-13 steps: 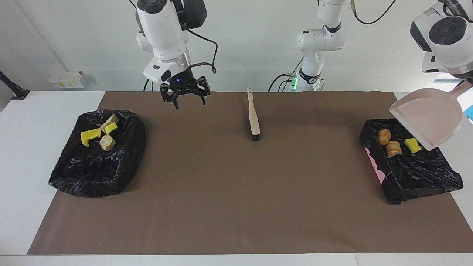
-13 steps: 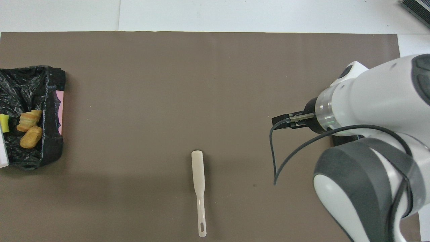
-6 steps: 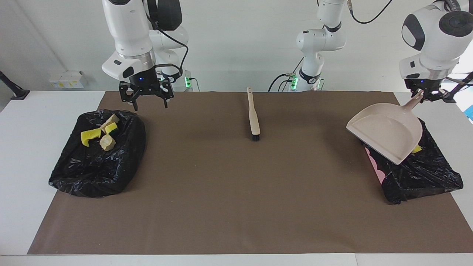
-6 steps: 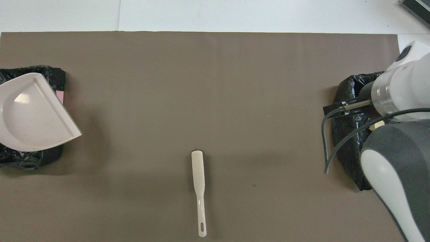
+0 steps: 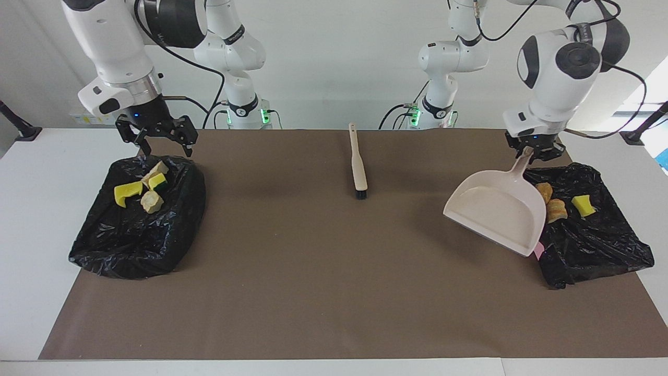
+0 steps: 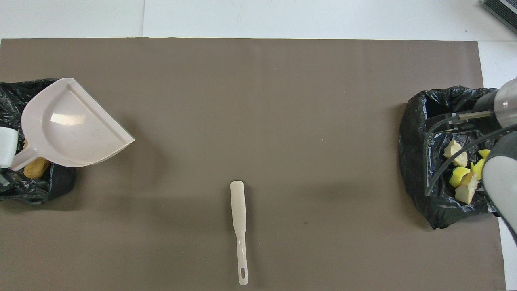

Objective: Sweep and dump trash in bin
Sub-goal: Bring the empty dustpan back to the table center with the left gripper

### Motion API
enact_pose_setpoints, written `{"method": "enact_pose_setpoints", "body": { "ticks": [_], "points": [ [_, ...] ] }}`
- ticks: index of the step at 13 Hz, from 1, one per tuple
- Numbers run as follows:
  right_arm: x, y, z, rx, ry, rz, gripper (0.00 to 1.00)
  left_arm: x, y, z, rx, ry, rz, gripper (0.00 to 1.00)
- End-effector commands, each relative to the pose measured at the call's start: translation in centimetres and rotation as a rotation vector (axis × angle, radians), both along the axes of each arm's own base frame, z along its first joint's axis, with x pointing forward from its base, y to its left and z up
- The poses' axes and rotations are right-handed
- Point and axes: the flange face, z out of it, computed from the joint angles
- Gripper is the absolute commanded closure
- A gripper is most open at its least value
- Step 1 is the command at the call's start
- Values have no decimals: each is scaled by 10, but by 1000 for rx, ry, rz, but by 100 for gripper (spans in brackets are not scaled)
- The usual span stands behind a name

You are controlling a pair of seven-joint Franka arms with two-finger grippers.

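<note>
My left gripper (image 5: 535,149) is shut on the handle of the beige dustpan (image 5: 496,211), which hangs tilted and empty over the mat and the edge of the black-lined bin (image 5: 600,245) at the left arm's end. That bin holds two orange-brown lumps (image 5: 556,210) and a yellow-green sponge piece (image 5: 582,204). The dustpan (image 6: 68,121) also shows in the overhead view, with one lump (image 6: 36,169) beside its handle. My right gripper (image 5: 156,141) is open and empty over the other black-lined bin (image 5: 130,245), which holds yellow sponge pieces (image 5: 127,192) and beige chunks (image 5: 152,201).
The beige brush (image 5: 358,167) lies on the brown mat (image 5: 313,271) mid-table, near the robots, bristle end pointing away from them; it also shows in the overhead view (image 6: 239,218). The bin at the right arm's end (image 6: 420,161) shows there with its scraps (image 6: 460,178).
My left arm swung the dustpan off the bin toward mid-table and lower, uncovering the scraps in it. My right gripper moved toward the right arm's end, to over the other bin.
</note>
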Motion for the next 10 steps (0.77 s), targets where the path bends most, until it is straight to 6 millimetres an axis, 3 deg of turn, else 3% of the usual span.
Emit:
{"method": "enact_pose_setpoints", "body": {
  "ticks": [1, 5, 8, 10],
  "points": [
    [-2, -7, 15, 43, 17, -6, 0, 7, -58, -15, -56, -51, 135, 100],
    [-8, 1, 29, 9, 10, 13, 0, 34, -178, -58, -105, -78, 294, 100],
    [-7, 7, 29, 16, 4, 24, 0, 53, -238, -69, -161, -87, 354, 100],
    [-7, 10, 29, 19, 0, 29, 0, 62, -261, -77, -187, -105, 446, 100]
  ]
}}
